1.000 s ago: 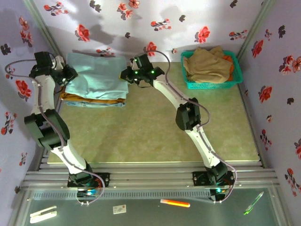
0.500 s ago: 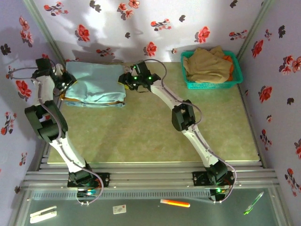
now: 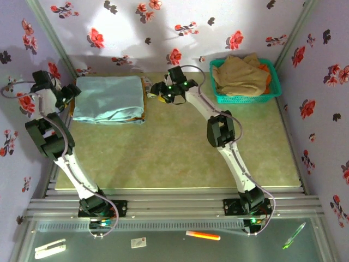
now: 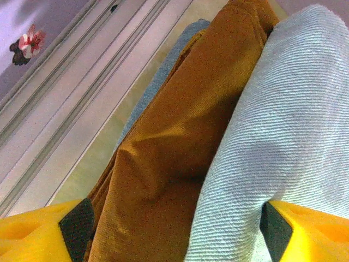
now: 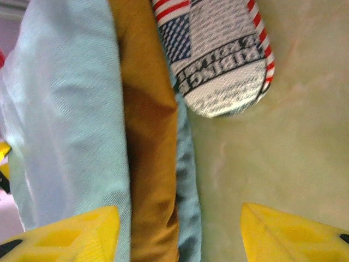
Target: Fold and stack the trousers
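The pale aqua trousers [image 3: 106,97] lie folded on top of a stack at the table's back left, over a mustard-brown garment [image 3: 144,87]. My left gripper [image 3: 67,93] is at the stack's left edge, open. In the left wrist view its yellow fingers [image 4: 32,232] stand wide apart around the trousers [image 4: 289,136] and the brown layer [image 4: 174,142], without pinching either. My right gripper [image 3: 157,93] is open at the stack's right edge. Its gap [image 5: 180,234] spans the trousers [image 5: 65,109], the brown layer [image 5: 147,136] and bare table.
A teal basket [image 3: 272,95] with tan garments stands at the back right. A red-striped printed label [image 5: 218,60] sticks out beside the stack. Flowered walls close in on the back and both sides. A metal rail [image 4: 82,82] runs along the left of the stack.
Both grippers have opened and let go of the trousers, which now lie flat on the stack. The left gripper has drawn back to the left and the right one to the right.
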